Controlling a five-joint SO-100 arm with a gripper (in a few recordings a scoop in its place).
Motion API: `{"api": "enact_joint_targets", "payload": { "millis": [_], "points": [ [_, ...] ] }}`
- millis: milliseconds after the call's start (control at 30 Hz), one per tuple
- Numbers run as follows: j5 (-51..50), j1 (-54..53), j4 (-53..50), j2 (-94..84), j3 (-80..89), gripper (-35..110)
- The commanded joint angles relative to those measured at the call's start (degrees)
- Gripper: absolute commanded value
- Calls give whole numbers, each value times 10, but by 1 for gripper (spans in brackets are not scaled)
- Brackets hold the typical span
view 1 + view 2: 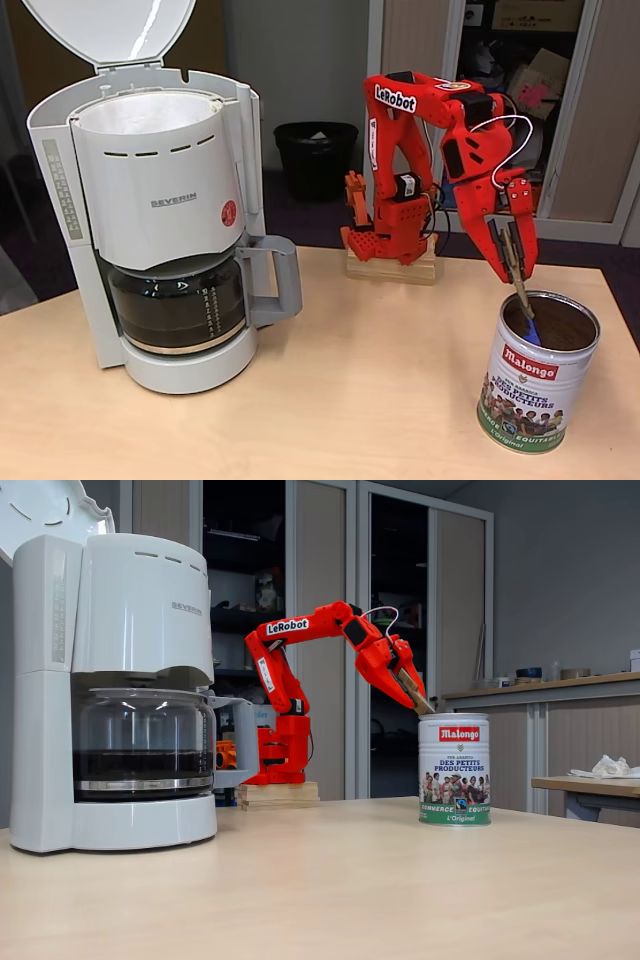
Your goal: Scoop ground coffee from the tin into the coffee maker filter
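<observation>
The white Malongo tin [535, 390] stands open at the right of the wooden table. My red gripper [515, 268] hangs just above its rim, shut on the wooden handle of a small scoop [522, 298]. The scoop's blue end [531, 332] dips inside the tin, against dark brown ground coffee [562, 325]. In the other fixed view the gripper [417, 697] slants down to the top of the tin [455, 770]. The white Severin coffee maker [160, 220] stands at the left with its domed lid [110, 30] raised. The white paper filter [150, 112] lines its basket.
A glass carafe [180, 300] with a grey handle sits under the basket. The arm's base rests on a wooden block [392, 268] at the table's far edge. A black bin [315, 155] stands on the floor behind. Bare tabletop [370, 380] lies between machine and tin.
</observation>
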State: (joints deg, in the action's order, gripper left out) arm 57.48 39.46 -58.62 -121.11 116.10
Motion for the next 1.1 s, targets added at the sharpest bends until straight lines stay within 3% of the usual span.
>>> {"api": "enact_joint_targets", "payload": {
  "millis": [0,1067],
  "points": [
    [0,29,-15,-1,1,0],
    [-21,81,-83,16,-69,0]
  ]
}}
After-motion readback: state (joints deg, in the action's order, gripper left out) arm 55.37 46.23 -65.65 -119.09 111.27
